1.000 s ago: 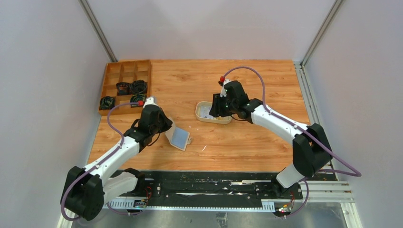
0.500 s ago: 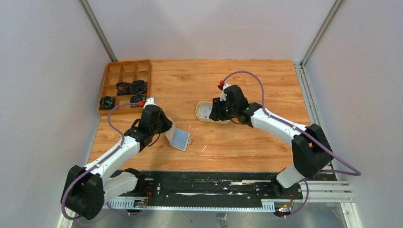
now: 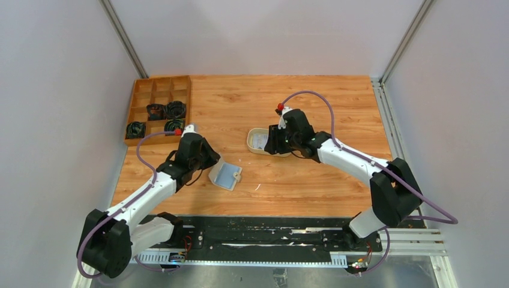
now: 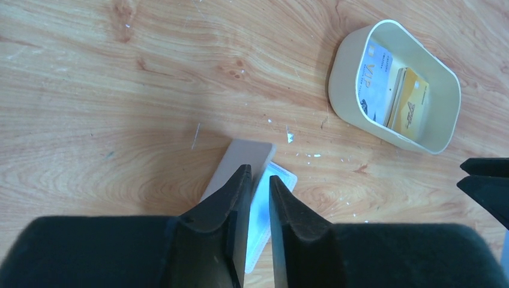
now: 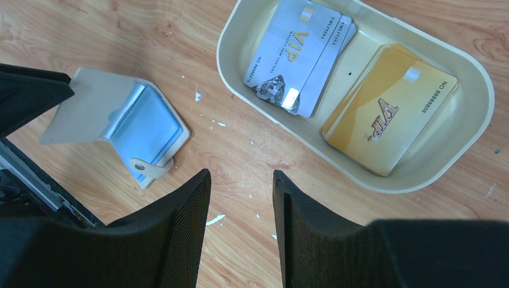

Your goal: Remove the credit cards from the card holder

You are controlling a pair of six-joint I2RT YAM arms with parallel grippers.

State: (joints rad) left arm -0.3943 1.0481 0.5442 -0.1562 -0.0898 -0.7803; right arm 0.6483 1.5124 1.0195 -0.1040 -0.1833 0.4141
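The card holder [image 3: 226, 175] lies open on the table, its cream cover [image 5: 84, 114] tilted up at the left and its pale blue pockets [image 5: 147, 129] and snap tab flat. My left gripper [image 4: 257, 174] is over the cover's edge. Its jaws are a narrow gap apart, with the cover [image 4: 240, 159] beside one finger and the pockets showing through the gap. Whitish credit cards [image 5: 300, 48] and yellow credit cards [image 5: 390, 114] lie in the oval cream tray [image 5: 228, 54]. My right gripper [image 5: 240, 177] is open and empty, low over the table by the tray's near rim [image 3: 255, 147].
A wooden compartment box [image 3: 157, 108] with black coiled items stands at the back left. Small white specks lie on the wood between wallet and tray. A metal rail [image 3: 379, 108] runs along the table's right edge.
The card holder lies on the table about as before. My right gripper has moved down toward the tray's near side.
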